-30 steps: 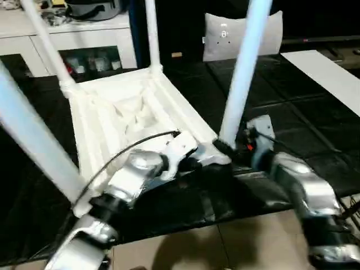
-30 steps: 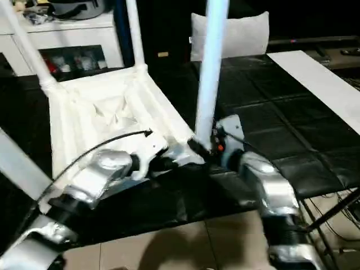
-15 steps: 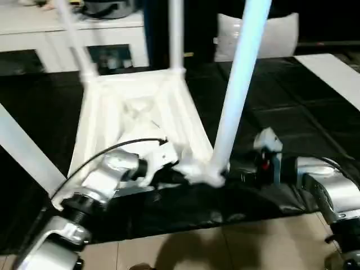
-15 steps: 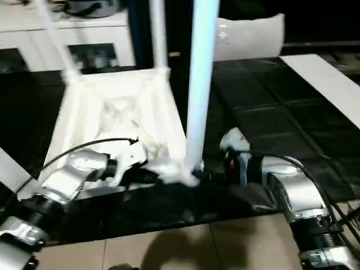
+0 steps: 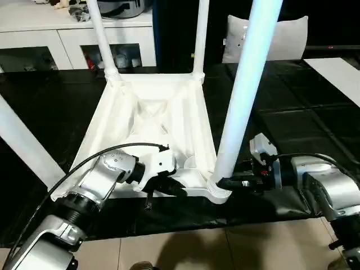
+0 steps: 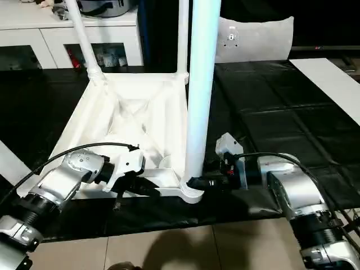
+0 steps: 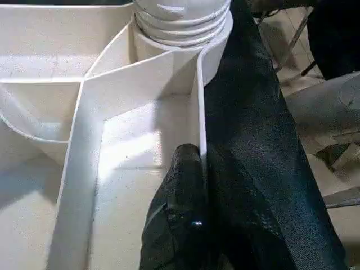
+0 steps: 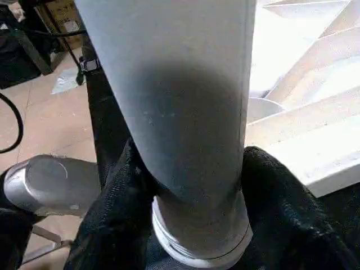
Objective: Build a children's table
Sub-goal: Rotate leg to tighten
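The table top lies upside down on the dark mat, ribbed underside up, straight ahead of me. Two legs stand in the far corner sockets, one leans at the near left, and the fourth leg rises from the near right corner socket.

My left gripper is pinched shut on the near edge wall of the table top, just left of that socket, bracing it. My right gripper reaches in from the right with a finger on each side of the leg's base. The fingers hug the tube, though I cannot tell whether they are gripping it firmly.

I judge this to be the seating of the last leg. Threads show at the leg's foot above the socket rim, so it looks not fully home. The next move calls for a firm grip on the base and a twist while the left holds the top from turning.
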Robot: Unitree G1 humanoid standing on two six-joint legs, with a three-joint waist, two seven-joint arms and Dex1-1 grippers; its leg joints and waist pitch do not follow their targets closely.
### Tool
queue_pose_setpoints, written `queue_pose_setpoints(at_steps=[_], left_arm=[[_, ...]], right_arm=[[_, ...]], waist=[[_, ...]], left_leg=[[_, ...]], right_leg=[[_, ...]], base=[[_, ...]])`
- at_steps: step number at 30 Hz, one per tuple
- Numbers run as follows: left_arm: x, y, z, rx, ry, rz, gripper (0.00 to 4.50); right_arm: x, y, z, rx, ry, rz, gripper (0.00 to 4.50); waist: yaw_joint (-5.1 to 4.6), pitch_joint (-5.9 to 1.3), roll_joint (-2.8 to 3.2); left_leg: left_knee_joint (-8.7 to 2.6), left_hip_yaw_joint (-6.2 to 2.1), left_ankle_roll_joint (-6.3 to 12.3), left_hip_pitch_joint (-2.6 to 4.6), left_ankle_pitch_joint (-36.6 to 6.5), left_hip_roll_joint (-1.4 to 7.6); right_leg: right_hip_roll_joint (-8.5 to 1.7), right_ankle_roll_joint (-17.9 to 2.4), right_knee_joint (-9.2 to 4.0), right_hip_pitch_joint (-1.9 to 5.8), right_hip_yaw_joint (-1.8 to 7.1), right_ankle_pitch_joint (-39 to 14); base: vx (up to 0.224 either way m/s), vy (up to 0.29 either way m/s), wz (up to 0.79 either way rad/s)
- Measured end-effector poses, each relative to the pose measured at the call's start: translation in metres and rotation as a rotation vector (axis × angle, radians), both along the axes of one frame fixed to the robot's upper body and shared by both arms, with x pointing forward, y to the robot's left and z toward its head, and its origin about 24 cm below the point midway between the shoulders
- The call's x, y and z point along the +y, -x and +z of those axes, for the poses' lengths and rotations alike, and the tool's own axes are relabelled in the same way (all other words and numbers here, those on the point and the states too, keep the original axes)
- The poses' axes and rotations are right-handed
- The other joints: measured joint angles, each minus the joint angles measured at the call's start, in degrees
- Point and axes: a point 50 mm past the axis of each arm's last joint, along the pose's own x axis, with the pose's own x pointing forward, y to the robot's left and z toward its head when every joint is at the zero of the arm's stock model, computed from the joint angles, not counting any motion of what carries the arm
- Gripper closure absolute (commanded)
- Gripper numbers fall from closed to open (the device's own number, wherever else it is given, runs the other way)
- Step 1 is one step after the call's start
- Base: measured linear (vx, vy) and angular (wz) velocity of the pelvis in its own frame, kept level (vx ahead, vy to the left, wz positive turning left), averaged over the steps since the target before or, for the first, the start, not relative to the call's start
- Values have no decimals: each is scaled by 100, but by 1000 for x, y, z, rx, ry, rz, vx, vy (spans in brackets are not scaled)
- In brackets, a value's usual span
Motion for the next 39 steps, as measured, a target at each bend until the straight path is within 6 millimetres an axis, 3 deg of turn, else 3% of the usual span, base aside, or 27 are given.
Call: queue_pose_setpoints(at_steps=[9, 11, 14, 16, 19, 22, 30, 39], left_arm=[[-5, -3, -2, -2, 20, 63, 450], [-5, -8, -4, -7, 16, 165, 450], [-10, -19, -4, -28, 18, 354, 450], [-24, -22, -5, -32, 37, 435, 450], [-41, -27, -5, -39, 56, 540, 450], [-52, -29, -5, -45, 69, 588, 450], [-58, -26, -2, -52, 75, 563, 450], [-40, -21, -3, -72, 58, 449, 450]], right_arm=[[-2, 0, -5, 26, -40, -91, 255], [5, -10, -11, 7, -59, -196, 255], [19, -30, -16, -33, -78, -453, 255], [23, -40, -17, -45, -73, -604, 255], [31, -51, -18, -43, -104, -785, 255], [34, -55, -19, -51, -125, -864, 183], [30, -52, -20, -55, -126, -886, 113], [3, -32, -16, -78, -95, -657, 33]], waist=[[16, -1, 1], [-62, -2, -2], [-358, 3, -9], [-533, 5, -19], [-621, 5, -22], [-611, 0, -13], [-489, -5, -1], [-331, 5, 14]], left_leg=[[3, 1, -1, 14, 1, 0], [5, 0, -3, 29, 2, 1], [6, -1, -18, 33, 11, 3], [6, -1, -17, 32, 11, 2], [2, -5, -16, 29, 10, 0], [-12, -6, -15, 23, 8, -2], [-36, -5, -5, 4, 2, -3], [-22, -5, -7, 1, 4, -2]], right_leg=[[-1, -1, 3, 14, 0, 1], [0, -2, 8, 22, 0, 4], [1, -1, -1, 15, -9, 4], [1, 0, -16, 14, -8, 4], [4, 1, -10, 9, -7, 7], [4, 1, -9, 5, -9, 9], [6, -23, -17, -13, -8, 14], [5, 0, -15, -13, -7, 8]], base=[[0, 0, 0], [0, 0, 0], [0, 0, 0], [0, 0, 0], [0, 0, 0], [0, 0, 0], [0, 0, 0], [0, 0, 0]])
